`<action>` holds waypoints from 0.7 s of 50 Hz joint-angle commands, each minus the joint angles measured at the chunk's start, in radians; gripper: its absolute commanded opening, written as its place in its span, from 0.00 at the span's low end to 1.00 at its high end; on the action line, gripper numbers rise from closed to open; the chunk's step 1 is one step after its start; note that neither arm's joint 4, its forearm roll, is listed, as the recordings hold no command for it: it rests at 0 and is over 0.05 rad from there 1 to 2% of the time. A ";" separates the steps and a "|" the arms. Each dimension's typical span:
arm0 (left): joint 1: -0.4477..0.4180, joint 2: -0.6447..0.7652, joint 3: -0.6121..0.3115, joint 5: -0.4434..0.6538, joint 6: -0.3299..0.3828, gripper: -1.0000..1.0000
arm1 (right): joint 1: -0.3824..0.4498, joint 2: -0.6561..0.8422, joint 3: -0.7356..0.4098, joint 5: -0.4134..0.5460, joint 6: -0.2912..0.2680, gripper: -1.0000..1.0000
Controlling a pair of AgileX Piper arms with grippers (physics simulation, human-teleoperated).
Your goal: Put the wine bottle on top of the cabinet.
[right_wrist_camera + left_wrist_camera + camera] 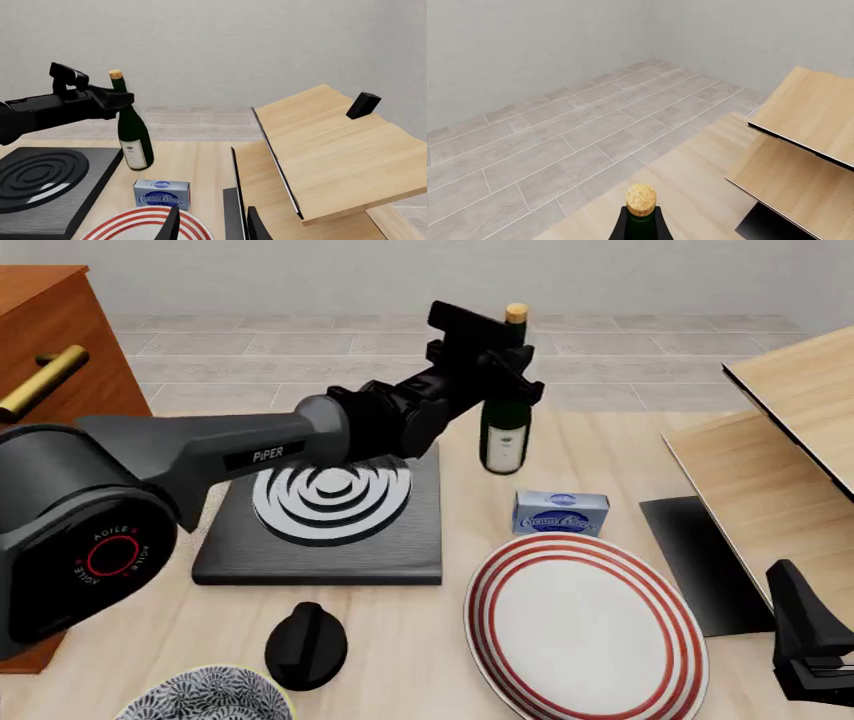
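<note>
— Where's the bottle [505, 430]?

— Upright on the desk [587, 450], towards the far edge, just off the hob's [327, 515] far right corner. The left claw [501, 370] is clamped round its neck below the cork [640, 199]; it looks closed on the glass.

— And the cabinet [54, 320]?

— At the left edge, reddish wood with a brass handle [40, 380], well apart from the bottle.

— The right claw [210, 225]?

— Low by the near right corner, fingers slightly apart with nothing between them.

— What's the room like?

— Pale wood desk, grey plank floor [560, 135], plain light walls [233, 45]. Light-wood panels [774, 450] lean at the right edge.

— Any writing?

— "PiPER" on the left arm [200, 455], "AGILEX" round a red ring near its base. The blue box [561, 512] beside the striped plate [587, 630] appears to say "Cream Cheese". The bottle's white label is too small to read.
</note>
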 commanded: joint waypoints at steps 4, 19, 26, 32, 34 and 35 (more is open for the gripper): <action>0.005 -0.042 0.024 -0.019 0.019 0.00 | 0.000 0.000 0.000 0.000 0.000 1.00; -0.019 -0.326 0.398 -0.114 0.031 0.00 | 0.000 0.000 0.000 0.000 0.000 1.00; -0.044 -0.365 0.464 -0.128 0.040 0.00 | 0.000 0.000 0.000 0.000 0.000 1.00; -0.050 -0.390 0.508 -0.137 0.052 0.00 | 0.000 0.000 0.000 0.000 0.000 1.00; -0.046 -0.397 0.518 -0.137 0.057 0.00 | 0.000 0.000 0.000 0.000 0.000 1.00; -0.045 -0.398 0.521 -0.138 0.058 0.00 | 0.000 0.000 0.000 0.000 0.000 1.00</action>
